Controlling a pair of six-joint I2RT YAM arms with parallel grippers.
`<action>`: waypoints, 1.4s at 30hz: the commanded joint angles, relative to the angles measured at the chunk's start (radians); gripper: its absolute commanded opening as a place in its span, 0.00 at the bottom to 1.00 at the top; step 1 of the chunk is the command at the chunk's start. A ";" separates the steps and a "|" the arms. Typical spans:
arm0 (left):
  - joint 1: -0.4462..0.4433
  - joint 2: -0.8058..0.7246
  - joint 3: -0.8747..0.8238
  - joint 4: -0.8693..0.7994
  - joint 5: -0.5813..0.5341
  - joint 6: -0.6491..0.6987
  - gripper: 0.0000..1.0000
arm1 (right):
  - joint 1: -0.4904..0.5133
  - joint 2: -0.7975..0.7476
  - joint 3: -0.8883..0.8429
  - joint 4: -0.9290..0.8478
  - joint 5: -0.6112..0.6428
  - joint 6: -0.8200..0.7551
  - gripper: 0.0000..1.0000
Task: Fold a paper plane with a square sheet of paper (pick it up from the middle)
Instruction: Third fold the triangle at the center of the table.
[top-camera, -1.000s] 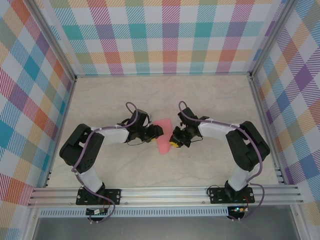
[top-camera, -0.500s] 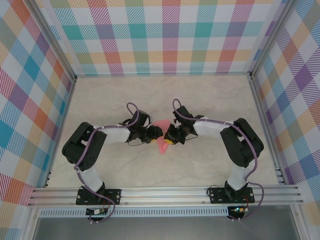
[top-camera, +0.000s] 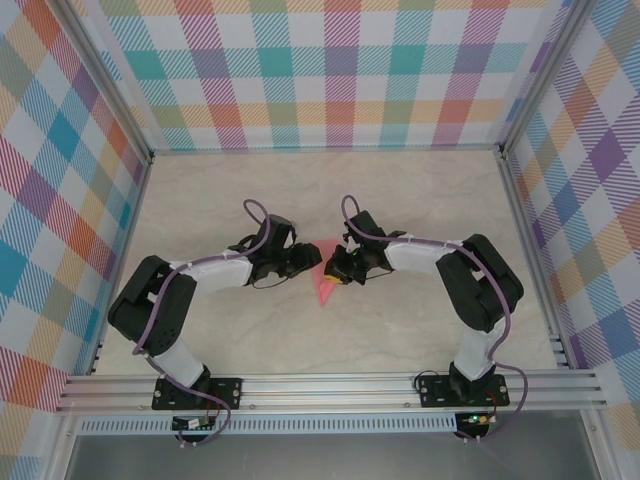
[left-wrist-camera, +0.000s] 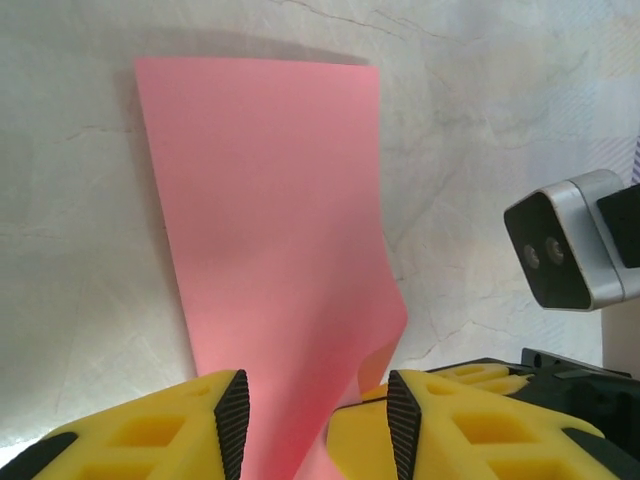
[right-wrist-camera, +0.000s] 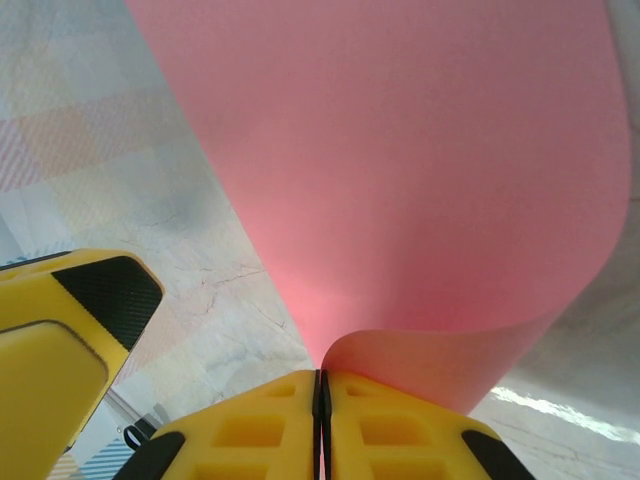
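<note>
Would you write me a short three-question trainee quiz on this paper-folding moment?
1. True or false: the right gripper is shut on the paper.
2. The paper is: A blue, B pink, C white.
3. Fill in: the left gripper has both jaws above the paper, and they stand ____.
Key: 1 true; 2 B; 3 open.

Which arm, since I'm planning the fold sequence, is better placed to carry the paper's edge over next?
Probably the right. The right tool is shut on the square sheet of paper, which curls over from the pinch. The left tool hovers open above the sheet, not gripping it.
</note>
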 joint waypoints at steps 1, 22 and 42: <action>0.008 0.054 0.032 0.032 -0.011 -0.012 0.43 | 0.009 0.026 0.008 0.039 -0.021 -0.022 0.11; 0.012 0.157 0.064 0.050 0.006 -0.018 0.40 | 0.013 0.071 -0.010 0.090 0.005 0.022 0.10; 0.012 0.164 0.068 0.040 0.021 -0.016 0.39 | 0.011 0.094 -0.002 0.086 0.019 0.019 0.10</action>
